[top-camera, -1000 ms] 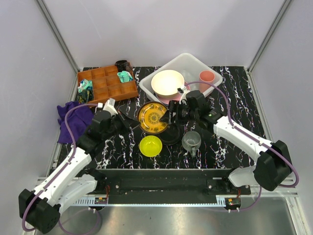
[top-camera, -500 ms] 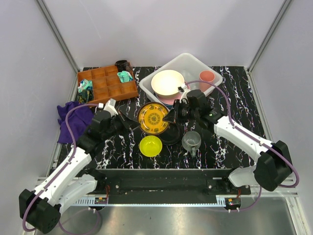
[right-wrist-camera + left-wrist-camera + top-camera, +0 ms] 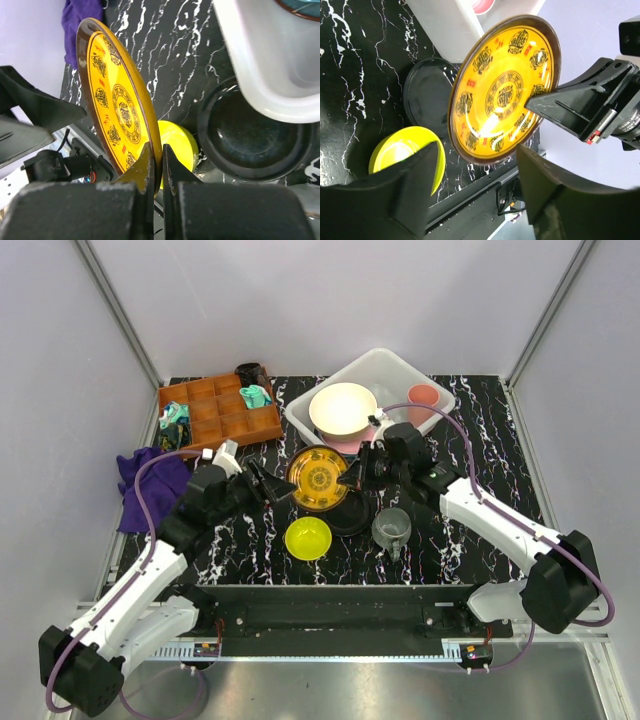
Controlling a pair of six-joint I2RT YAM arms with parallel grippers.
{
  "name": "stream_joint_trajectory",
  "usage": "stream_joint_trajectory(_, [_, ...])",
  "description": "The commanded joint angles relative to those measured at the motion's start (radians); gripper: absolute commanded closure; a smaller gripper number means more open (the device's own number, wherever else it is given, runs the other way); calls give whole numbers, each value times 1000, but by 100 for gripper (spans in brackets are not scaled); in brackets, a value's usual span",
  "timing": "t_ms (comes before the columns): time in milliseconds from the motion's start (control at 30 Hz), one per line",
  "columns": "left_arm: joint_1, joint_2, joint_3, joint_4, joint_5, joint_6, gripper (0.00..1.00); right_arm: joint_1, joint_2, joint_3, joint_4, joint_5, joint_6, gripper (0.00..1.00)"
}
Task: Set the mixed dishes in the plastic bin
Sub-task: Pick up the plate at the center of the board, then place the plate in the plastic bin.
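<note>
The right hand [image 3: 352, 480] is pinched tight on the rim of the yellow patterned plate [image 3: 318, 480], holding it tilted on edge above the bench [image 3: 495, 430] just in front of the plastic bin [image 3: 385, 368]. The left hand [image 3: 275, 488] stands wide open at the plate's opposite edge, gripping nothing. In the bin sit the cream bowl [image 3: 343, 408] and pink cup [image 3: 423, 397]; in front of it rest the black saucer [image 3: 352, 517], small yellow bowl [image 3: 308, 538] and grey mug [image 3: 391, 527].

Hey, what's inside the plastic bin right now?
The plastic bin holds a cream bowl on a pink plate, only its edge showing, and a pink cup. Anything under the bowl is mostly covered.
</note>
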Motion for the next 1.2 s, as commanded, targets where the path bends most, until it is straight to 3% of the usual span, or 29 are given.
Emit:
stream_joint_trajectory(0, [-4,-26,42,24,8,14,27,-39,-29,76,18,59,-2,100])
stream_joint_trajectory(367, [-4,-72,8,-21,-10,4,24,-220,99,217,7,156,8,100])
stream_joint_trajectory(867, [-4,-74,-15,-21,-3,13,23,-258,561,694,-42,245,-104,100])
stream_joint_trajectory(1167, [-3,-45,-30,19,14,13,23,-260,660,751,-77,264,-129,100])
